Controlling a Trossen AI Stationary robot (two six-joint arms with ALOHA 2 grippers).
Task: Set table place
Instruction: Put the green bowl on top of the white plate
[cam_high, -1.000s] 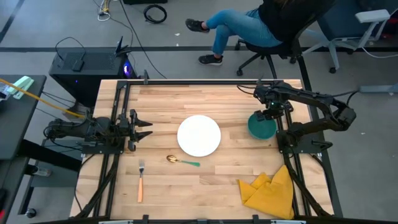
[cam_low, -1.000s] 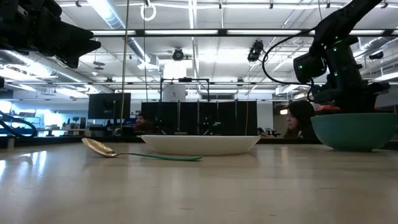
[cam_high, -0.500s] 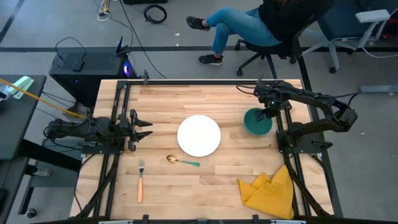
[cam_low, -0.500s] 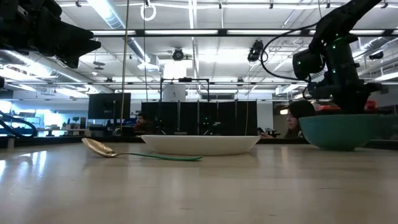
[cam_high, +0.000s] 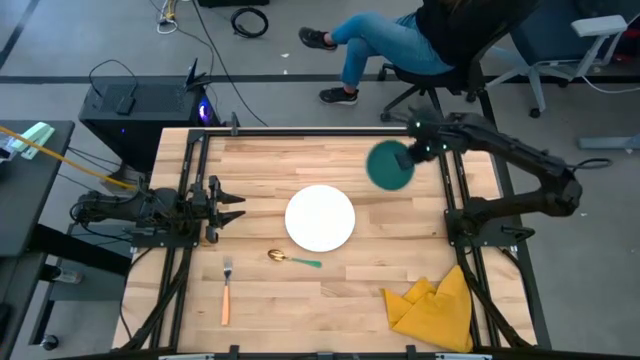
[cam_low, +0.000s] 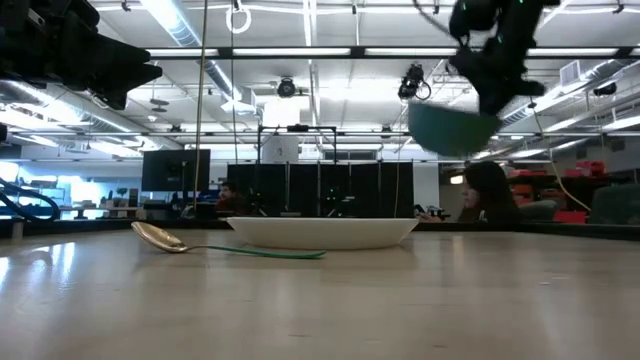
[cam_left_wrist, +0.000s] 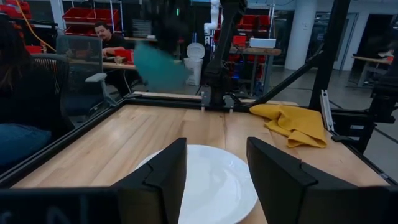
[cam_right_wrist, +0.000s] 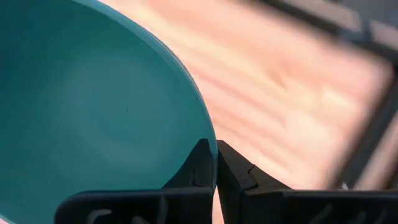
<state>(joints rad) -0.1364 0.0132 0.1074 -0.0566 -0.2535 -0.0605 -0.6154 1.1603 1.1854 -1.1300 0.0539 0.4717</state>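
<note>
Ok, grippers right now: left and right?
Left gripper: open, holding nothing, beside the plate.
Right gripper: shut on the teal bowl's rim, bowl airborne.

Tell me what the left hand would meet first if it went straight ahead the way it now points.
Probably the white plate. The left hand hovers open at the table's left side, aimed across toward the plate, which lies straight ahead between its fingers. If it stays above the plate, the way beyond looks free.

A robotics lab or workshop is showing here — long ceiling light strips (cam_low: 300, 52) are glowing over an open hall, red storage bins (cam_left_wrist: 93, 14) are sitting on shelving, cables (cam_high: 250, 20) are trailing over the grey floor (a person (cam_high: 400, 40) is sitting in an office chair behind the table (cam_high: 270, 160)).
</note>
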